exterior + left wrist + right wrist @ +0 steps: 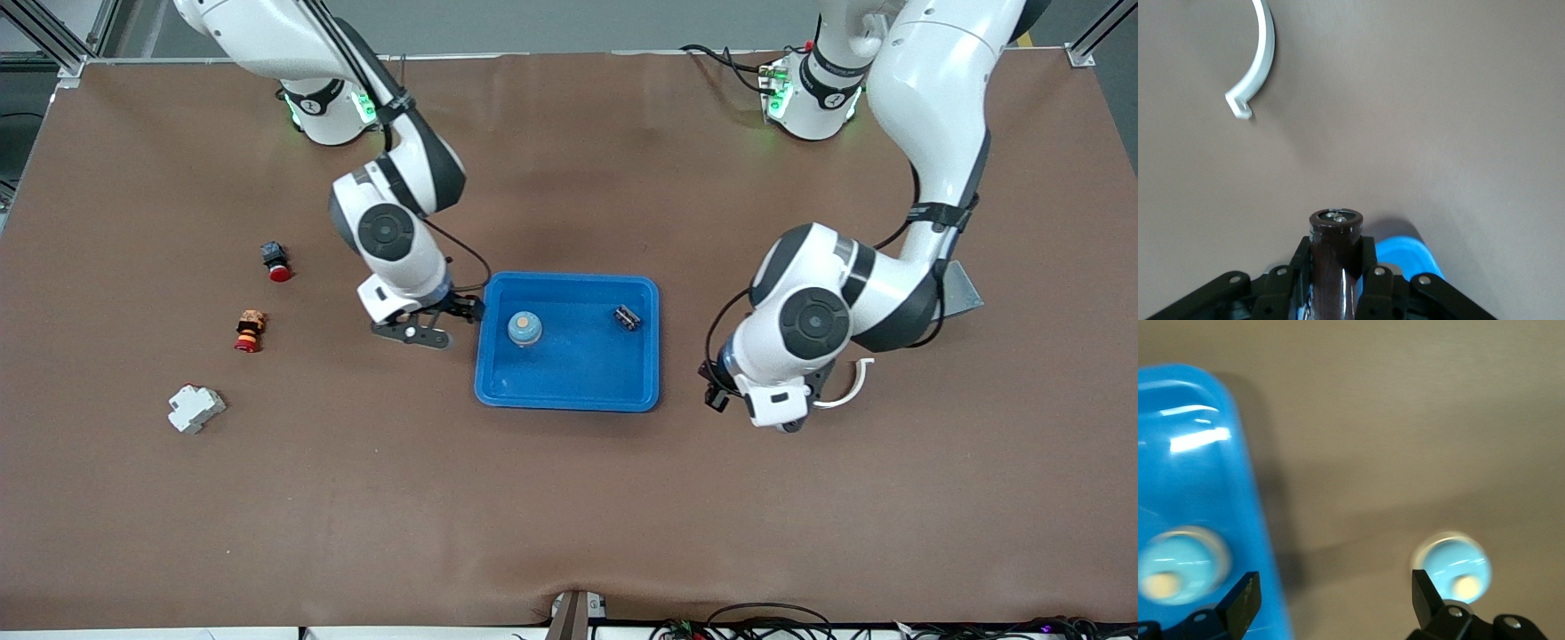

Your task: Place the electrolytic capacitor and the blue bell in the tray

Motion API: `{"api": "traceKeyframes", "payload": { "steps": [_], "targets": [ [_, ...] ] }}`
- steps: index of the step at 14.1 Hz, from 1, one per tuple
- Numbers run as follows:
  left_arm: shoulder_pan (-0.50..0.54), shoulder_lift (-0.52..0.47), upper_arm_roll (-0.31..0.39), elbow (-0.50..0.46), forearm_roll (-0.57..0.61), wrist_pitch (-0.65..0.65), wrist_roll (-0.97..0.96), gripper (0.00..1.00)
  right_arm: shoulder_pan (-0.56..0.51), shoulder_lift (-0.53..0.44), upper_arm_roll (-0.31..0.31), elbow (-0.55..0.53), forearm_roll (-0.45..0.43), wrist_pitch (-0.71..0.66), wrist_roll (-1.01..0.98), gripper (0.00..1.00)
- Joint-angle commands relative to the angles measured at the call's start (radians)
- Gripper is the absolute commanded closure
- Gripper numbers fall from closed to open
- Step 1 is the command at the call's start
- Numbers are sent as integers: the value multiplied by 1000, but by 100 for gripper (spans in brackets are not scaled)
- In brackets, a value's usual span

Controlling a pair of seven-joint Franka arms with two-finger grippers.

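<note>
The blue tray point(569, 387) lies mid-table. In it stand a light blue bell point(524, 328) and a dark capacitor point(628, 317). My right gripper point(462, 308) hangs open and empty by the tray's rim at the right arm's end. In the right wrist view its fingers straddle the rim point(1255, 520), with the bell point(1178, 567) inside the tray and a second light blue round thing point(1451, 567) on the table outside. My left gripper point(1336, 260) is shut on a dark brown capacitor point(1336, 230), over the table past the tray's other end point(714, 391).
A white curved hook point(849, 387) lies by the left hand. A grey metal box point(960, 289) sits partly under the left arm. Toward the right arm's end lie a red-capped button point(277, 260), an orange and red part point(250, 331) and a white breaker point(196, 408).
</note>
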Motion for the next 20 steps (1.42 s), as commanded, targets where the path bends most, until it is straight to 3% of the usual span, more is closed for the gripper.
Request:
{"api": "traceKeyframes", "payload": {
  "steps": [1, 11, 20],
  "targets": [
    [-40, 9, 11, 2, -5, -2, -47, 98, -48, -52, 12, -103, 5, 60, -84, 0],
    [-140, 81, 14, 16, -5, 199, -140, 98, -111, -110, 11, -300, 5, 233, -215, 0],
    [-177, 139, 20, 16, -2, 304, -151, 98, -113, -101, 9, -355, 5, 310, -216, 0]
  ]
}}
